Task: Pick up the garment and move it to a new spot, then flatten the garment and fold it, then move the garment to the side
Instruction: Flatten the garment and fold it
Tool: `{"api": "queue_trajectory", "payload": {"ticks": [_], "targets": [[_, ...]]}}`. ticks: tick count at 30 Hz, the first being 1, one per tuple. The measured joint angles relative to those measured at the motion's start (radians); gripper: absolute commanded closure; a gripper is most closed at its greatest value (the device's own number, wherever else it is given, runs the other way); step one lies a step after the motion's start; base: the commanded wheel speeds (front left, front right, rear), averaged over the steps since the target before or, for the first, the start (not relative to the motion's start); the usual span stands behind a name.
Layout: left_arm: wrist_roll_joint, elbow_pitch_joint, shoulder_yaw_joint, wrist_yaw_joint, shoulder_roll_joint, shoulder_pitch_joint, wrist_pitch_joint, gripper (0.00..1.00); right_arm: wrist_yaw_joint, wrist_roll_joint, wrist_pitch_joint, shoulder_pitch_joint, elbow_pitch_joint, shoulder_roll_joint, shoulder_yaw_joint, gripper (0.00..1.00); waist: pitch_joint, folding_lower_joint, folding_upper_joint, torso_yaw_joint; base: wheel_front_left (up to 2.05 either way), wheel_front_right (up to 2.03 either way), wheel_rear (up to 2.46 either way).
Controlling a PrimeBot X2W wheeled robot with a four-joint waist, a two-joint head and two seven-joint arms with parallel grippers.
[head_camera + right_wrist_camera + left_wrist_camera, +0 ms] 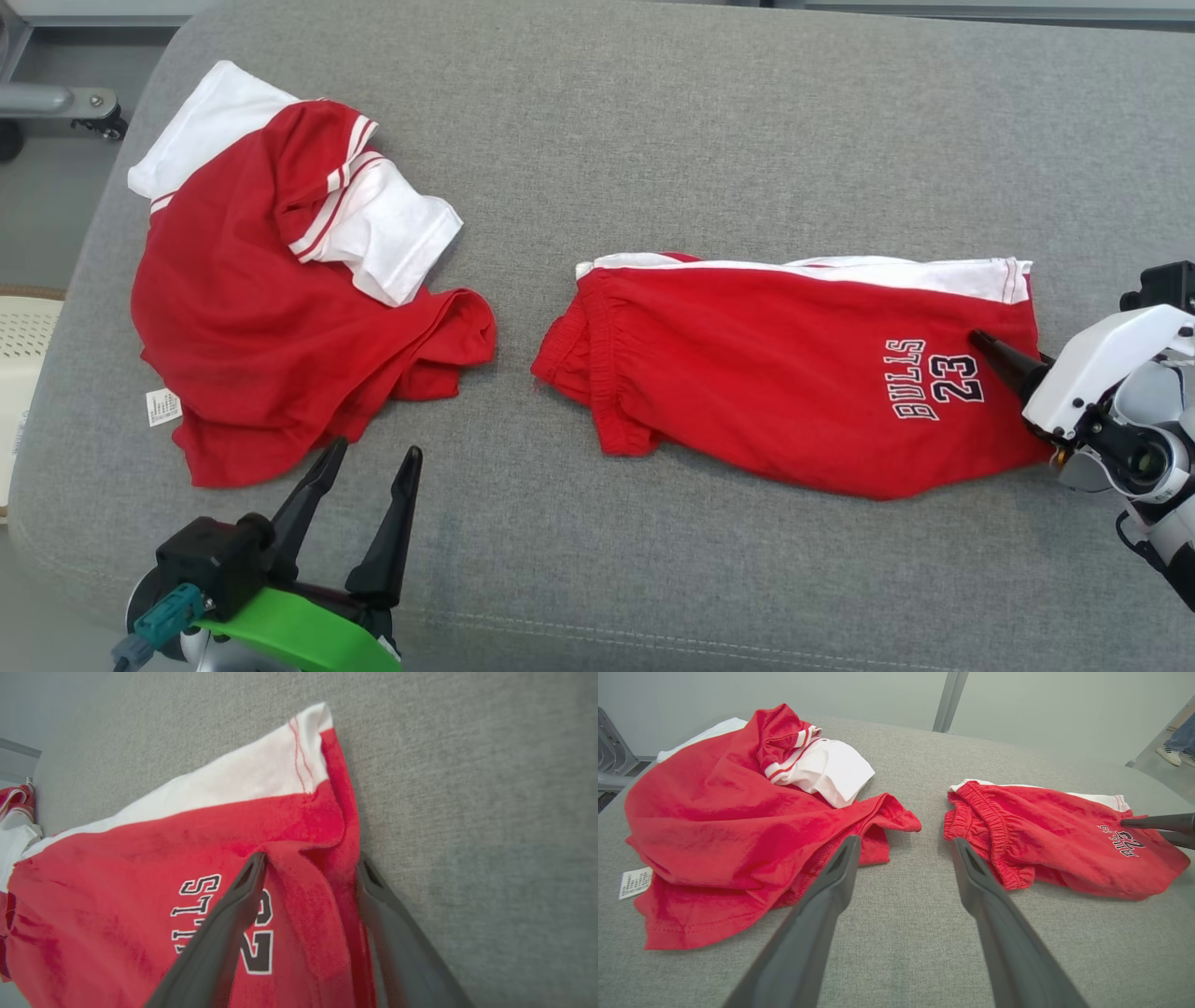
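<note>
Red shorts (747, 373) printed "BULLS 23"; right gripper (311, 858) spread astride hem, gripping nothing; left gripper (373, 448) wide, empty.

Bright, even light from above across my feeds, soft thin shadows under the red shorts (794, 373) and the shirt (243, 308), reds vivid to my eye, head view crisp, wrist views bowed toward the edges, right gripper (311, 858) soft and smeared up close, shorts' lettering readable.
</note>
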Motion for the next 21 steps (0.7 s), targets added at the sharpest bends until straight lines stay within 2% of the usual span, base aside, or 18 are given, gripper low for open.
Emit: {"api": "queue_trajectory", "payload": {"ticks": [1,2,3,4,5,15,21], "targets": [[0.000,0.001,0.000,-0.001,0.000,-0.005,0.000,0.00,0.002,0.003,0.004,-0.004,0.002,0.002,0.002,0.51,0.001,0.0000,0.0000,0.003,0.00,0.00,0.00],[0.000,0.001,0.000,-0.003,0.000,-0.008,0.000,0.00,0.003,0.007,0.009,-0.006,0.003,0.004,0.002,0.53,0.002,0.0000,0.0000,0.006,0.00,0.00,0.00],[0.000,0.002,0.001,-0.003,0.000,-0.008,0.000,0.00,0.009,0.007,0.012,-0.009,0.005,0.007,0.004,0.64,0.003,0.0000,0.0000,0.009,0.00,0.00,0.00],[0.000,0.003,0.001,-0.003,0.000,-0.008,0.000,0.00,0.012,0.007,0.013,-0.013,0.005,0.012,0.006,0.94,0.003,0.0000,0.0000,0.011,0.00,0.00,0.00],[0.000,0.004,0.001,-0.003,0.000,-0.008,0.000,0.00,0.018,0.007,0.016,-0.015,0.005,0.017,0.008,1.00,0.003,0.0000,0.0000,0.012,0.00,0.00,0.00],[0.000,0.018,0.008,-0.003,-0.002,-0.007,0.000,0.00,0.044,0.026,0.021,-0.019,0.025,0.031,0.002,1.00,-0.013,0.0000,0.0000,0.006,0.00,0.00,0.00],[-0.001,0.022,0.011,-0.002,-0.002,-0.006,0.000,0.00,0.053,0.054,0.018,-0.021,0.031,0.023,-0.036,1.00,-0.025,0.0000,0.0000,-0.016,0.00,0.00,0.00]]}}
